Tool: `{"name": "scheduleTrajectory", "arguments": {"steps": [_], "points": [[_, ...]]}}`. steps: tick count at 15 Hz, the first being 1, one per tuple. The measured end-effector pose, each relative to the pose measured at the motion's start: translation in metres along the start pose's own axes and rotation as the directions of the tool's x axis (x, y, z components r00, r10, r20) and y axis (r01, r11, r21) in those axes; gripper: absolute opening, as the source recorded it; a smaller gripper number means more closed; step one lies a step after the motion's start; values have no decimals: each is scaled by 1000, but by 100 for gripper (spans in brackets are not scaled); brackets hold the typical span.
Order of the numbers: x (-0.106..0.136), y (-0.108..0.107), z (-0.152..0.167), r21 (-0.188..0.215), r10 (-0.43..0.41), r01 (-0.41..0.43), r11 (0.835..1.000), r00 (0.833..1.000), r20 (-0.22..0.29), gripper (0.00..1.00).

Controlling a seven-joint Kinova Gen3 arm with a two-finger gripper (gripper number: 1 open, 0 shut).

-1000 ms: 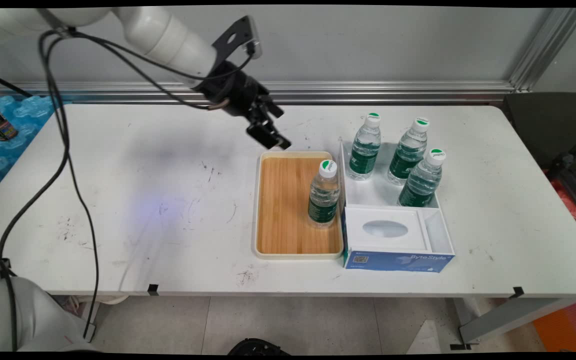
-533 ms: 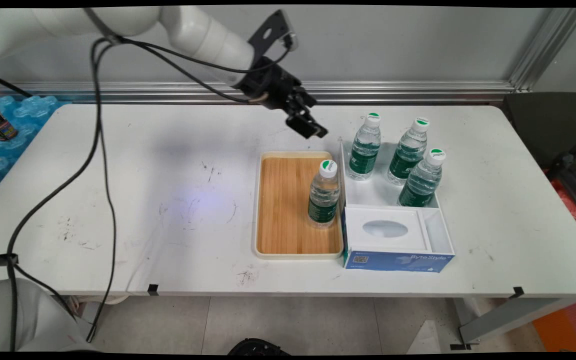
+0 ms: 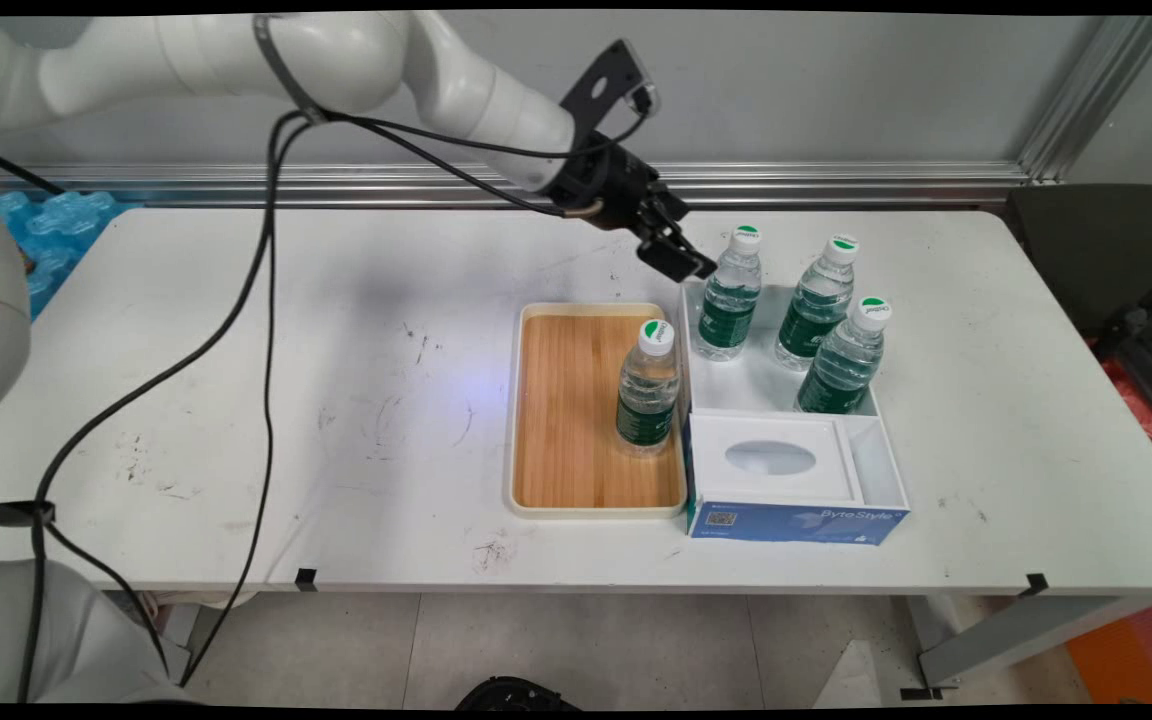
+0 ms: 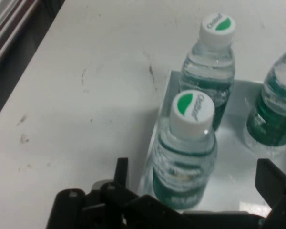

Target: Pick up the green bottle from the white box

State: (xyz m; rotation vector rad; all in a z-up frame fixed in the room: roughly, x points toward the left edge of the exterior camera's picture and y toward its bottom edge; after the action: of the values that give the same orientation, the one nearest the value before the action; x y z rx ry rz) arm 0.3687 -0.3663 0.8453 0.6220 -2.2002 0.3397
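Clear glossy plastic bottles [image 3: 729,300] stand in a smooth white cardboard box [image 3: 786,470] beside a matt wood-grain tray [image 3: 576,420] on a scuffed white table [image 3: 286,400].

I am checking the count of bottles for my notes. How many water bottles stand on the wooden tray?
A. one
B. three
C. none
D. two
A: a single water bottle stands on the wooden tray; the three other bottles stand in the white box beside it.
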Motion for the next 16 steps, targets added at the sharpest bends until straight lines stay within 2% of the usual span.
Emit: {"name": "scheduleTrajectory", "arguments": {"steps": [16], "points": [[-10,-4,63,7,-34,35,999,998,-60,100]]}}
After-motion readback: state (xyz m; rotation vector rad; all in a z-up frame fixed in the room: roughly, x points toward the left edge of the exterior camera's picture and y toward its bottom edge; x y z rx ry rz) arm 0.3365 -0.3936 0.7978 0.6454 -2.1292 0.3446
